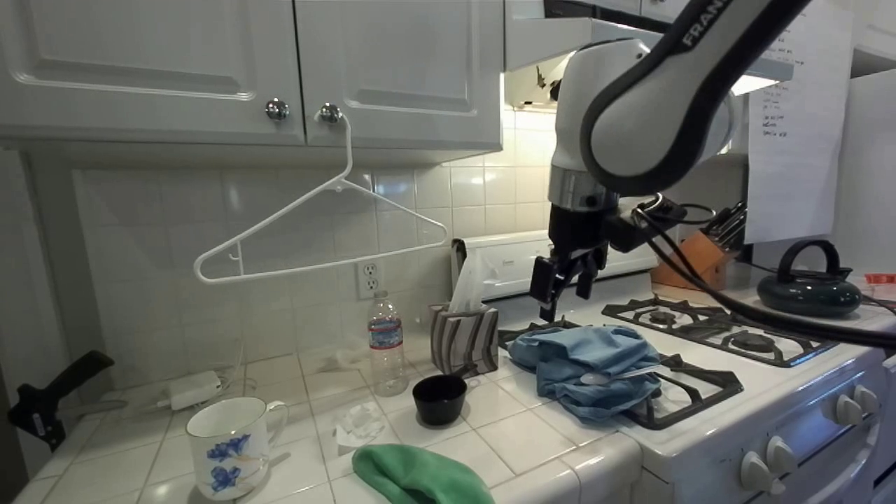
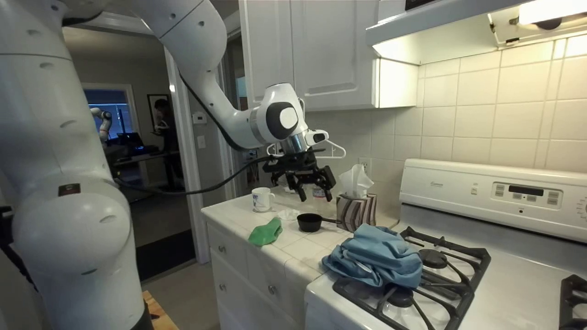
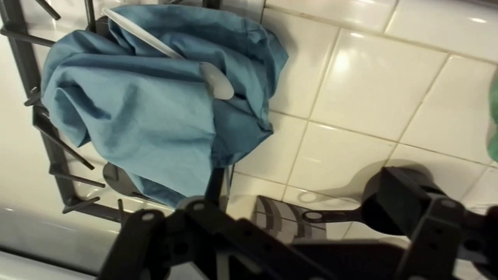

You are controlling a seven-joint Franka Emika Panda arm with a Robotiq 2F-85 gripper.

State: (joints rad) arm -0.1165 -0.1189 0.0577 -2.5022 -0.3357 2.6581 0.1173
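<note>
In the wrist view the end effector [image 2: 316, 197] hangs nearest, its fingers apart. Next, one blue cloth [image 3: 151, 109] lies bunched on the stove [image 2: 513, 270]; one white spoon [image 3: 220, 85] in it runs diagonally, bowl toward the table [image 3: 362, 81], neck hidden by a fold. Beyond, the end effector partly covers one black cup [image 2: 310, 223] and one tissue box [image 2: 357, 213].

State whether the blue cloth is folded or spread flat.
Neither: the cloth lies bunched in a heap, partly over the grate; wrinkles and overlapping layers show in every view.
</note>
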